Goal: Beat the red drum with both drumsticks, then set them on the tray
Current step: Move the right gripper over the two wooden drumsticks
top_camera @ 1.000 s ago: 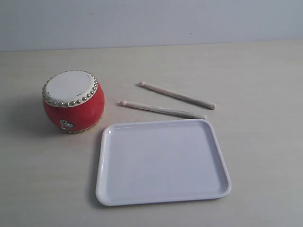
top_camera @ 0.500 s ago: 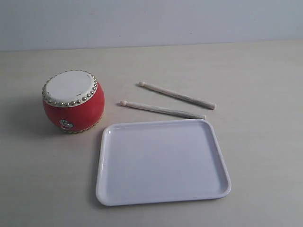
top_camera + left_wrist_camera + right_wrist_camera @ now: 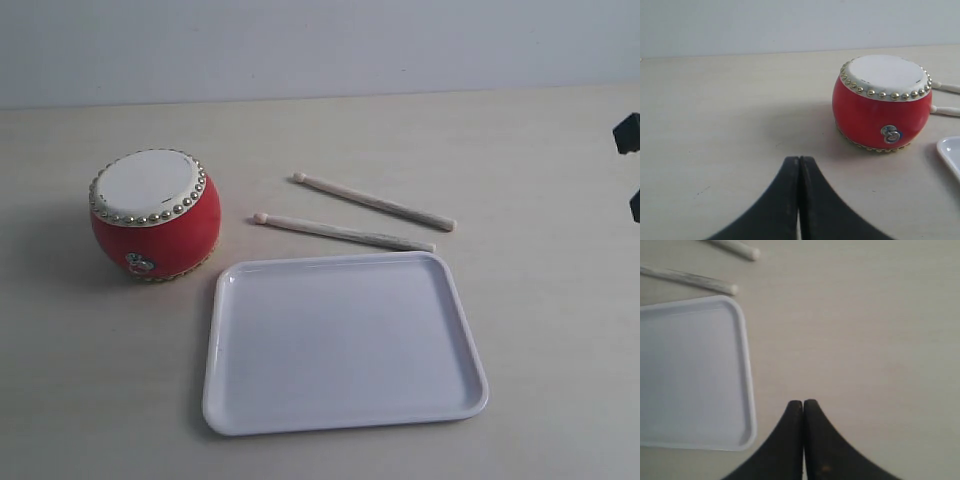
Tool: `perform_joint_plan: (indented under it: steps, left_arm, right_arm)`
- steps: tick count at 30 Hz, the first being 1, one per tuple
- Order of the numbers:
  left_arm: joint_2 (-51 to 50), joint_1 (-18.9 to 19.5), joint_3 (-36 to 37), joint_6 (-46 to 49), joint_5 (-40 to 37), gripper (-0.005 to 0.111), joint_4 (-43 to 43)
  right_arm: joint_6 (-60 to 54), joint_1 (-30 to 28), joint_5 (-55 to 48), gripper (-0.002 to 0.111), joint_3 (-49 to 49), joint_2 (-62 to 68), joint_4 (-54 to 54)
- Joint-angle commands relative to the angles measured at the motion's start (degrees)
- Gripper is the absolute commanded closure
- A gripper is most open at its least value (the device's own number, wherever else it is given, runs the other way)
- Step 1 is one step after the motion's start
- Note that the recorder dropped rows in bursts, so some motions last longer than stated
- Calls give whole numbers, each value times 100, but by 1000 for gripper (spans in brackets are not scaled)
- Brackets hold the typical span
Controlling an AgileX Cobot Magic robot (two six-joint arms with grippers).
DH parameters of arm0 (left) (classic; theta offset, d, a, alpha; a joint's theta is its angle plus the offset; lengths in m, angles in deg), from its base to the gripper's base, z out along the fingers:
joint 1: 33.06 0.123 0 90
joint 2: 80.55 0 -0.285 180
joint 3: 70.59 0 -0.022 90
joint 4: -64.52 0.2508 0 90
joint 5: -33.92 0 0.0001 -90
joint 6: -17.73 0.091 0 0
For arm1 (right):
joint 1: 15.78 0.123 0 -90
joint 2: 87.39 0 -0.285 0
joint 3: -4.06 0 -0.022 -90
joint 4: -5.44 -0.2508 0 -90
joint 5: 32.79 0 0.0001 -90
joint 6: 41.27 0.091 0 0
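Note:
The red drum (image 3: 156, 214) (image 3: 881, 102) stands upright on the left of the table, skin top up. Two pale drumsticks lie side by side behind the tray: the far one (image 3: 373, 201) (image 3: 735, 247) and the near one (image 3: 343, 232) (image 3: 687, 279). The white tray (image 3: 344, 412) (image 3: 747, 365) lies flat and bare in front of them. My left gripper (image 3: 799, 159) is shut with nothing in it, well short of the drum. My right gripper (image 3: 803, 402) is shut and holds nothing, beside the tray's corner; a dark part of that arm (image 3: 630, 135) shows at the right edge of the exterior view.
A pale wooden tabletop (image 3: 540, 150) runs back to a plain grey wall (image 3: 320, 45). Only the tips of the two sticks (image 3: 946, 87) show past the drum in the left wrist view, with a corner of the tray (image 3: 950, 152).
A dark part of the right arm has come into the exterior view at the right edge. The drum, sticks and tray have not moved.

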Motion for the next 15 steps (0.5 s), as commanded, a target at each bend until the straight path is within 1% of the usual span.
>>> perform_joint_plan:
  steps: [1, 3, 5, 10, 13, 15]
  left_arm:
    - [31, -36, 18, -22, 26, 107, -37]
    - [31, -36, 18, -22, 26, 107, -37]
    - [31, -36, 18, -22, 26, 107, -37]
    - [31, -36, 18, -22, 26, 107, -37]
    - [31, -36, 18, -22, 26, 107, -37]
    - [31, -36, 18, -22, 26, 107, -37]
  right_arm:
    - [-436, -26, -289, 108, -365, 160, -682]
    - [-636, 86, -302, 108, -476, 224, -883]
    - [-752, 284, -302, 108, -585, 334, -849]
    - [-778, 1075, -149, 108, -942, 804, -699]
    - [-765, 1475, -82, 108, -1249, 1249, -378]
    - [-754, 1631, -118, 108, -1550, 1624, -55]
